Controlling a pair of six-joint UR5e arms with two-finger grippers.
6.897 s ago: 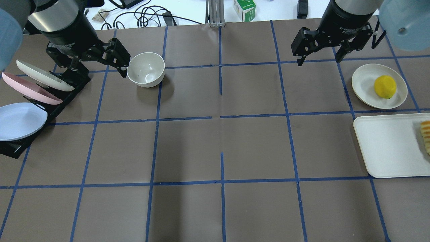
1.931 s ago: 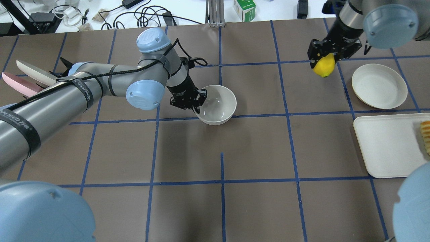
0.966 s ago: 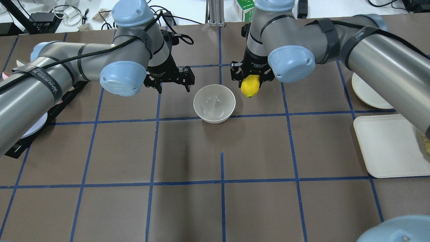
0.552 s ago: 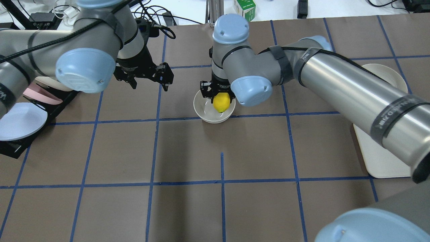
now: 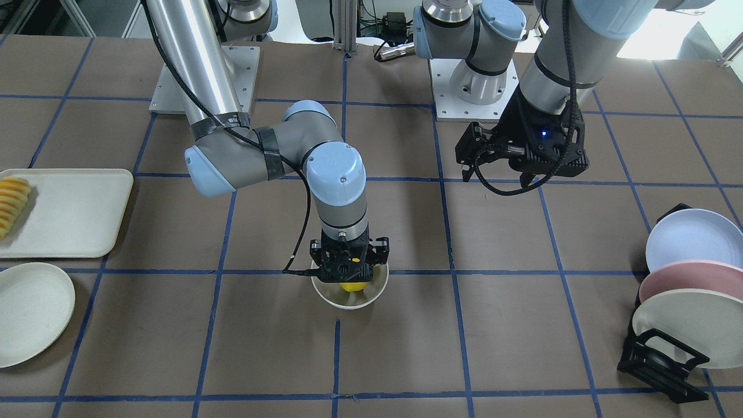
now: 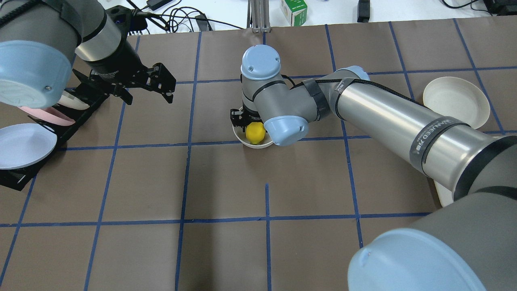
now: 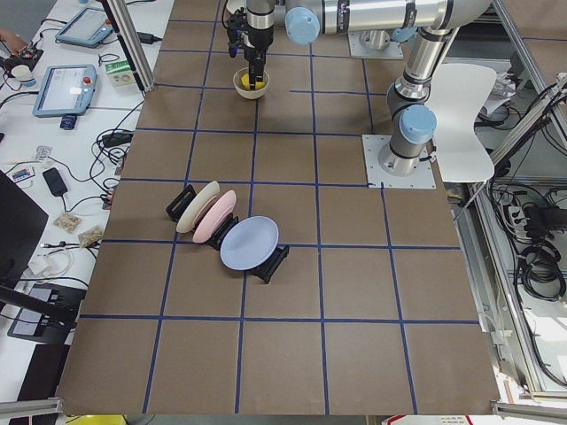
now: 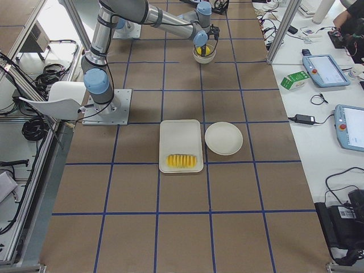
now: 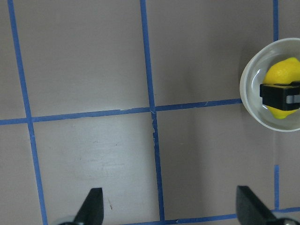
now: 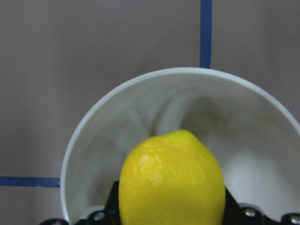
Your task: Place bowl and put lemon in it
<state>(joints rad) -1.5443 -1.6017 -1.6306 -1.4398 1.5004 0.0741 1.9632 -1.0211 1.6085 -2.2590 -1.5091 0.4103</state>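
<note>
The off-white bowl stands upright near the table's middle, also in the front view. The yellow lemon sits low inside it, with its pointed tip up in the right wrist view. My right gripper reaches straight down into the bowl and is opening around the lemon, its fingers flanking it. My left gripper is open and empty, raised well to the left of the bowl. The left wrist view shows the bowl and the lemon from above.
A black rack with three plates stands on my left side. An empty white plate and a white tray holding a ridged piece of bread lie on my right side.
My right gripper has carried the lemon from the plate down into the bowl. My left gripper has drawn back to the left toward the plate rack, still open.
</note>
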